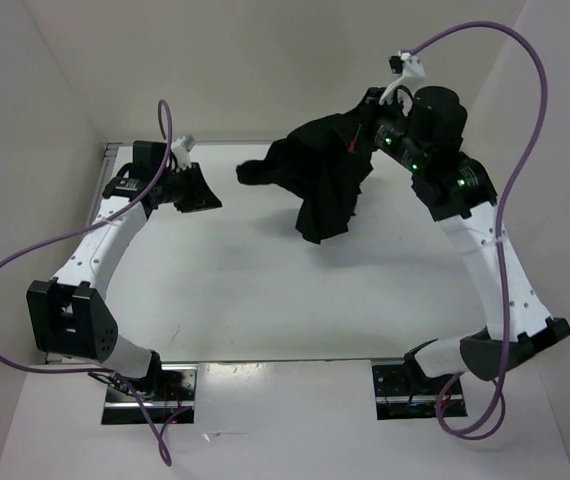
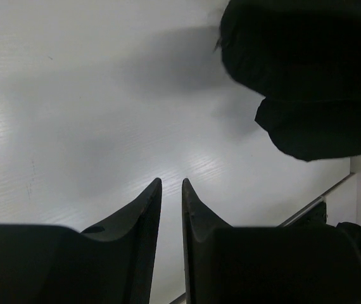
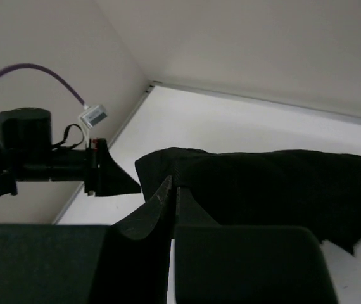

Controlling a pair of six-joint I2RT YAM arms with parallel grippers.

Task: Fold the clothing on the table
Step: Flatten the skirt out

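You have barely begun the fold. The clothing (image 1: 320, 185) is one bunched bundle hanging over the back of the desk (image 1: 265, 300), with no flat layer and no clean crease anywhere.

Your right gripper (image 3: 171, 189) is fully closed. The top view shows the cloth gathered at its fingertips and hanging from there clear of the desk, so I judge it is pinching an edge of the clothing; the bite itself is hidden behind the fingers.

Your left gripper (image 2: 171, 190) is parted by only a narrow slit with nothing in it; it is raised well above bare desk at the far left, apart from the clothing, whose nearest lobe shows ahead and off to one side in its wrist view.

By my reading everything is left to do: spread the clothing flat, find a second edge for the left gripper, then bring one half over the other.
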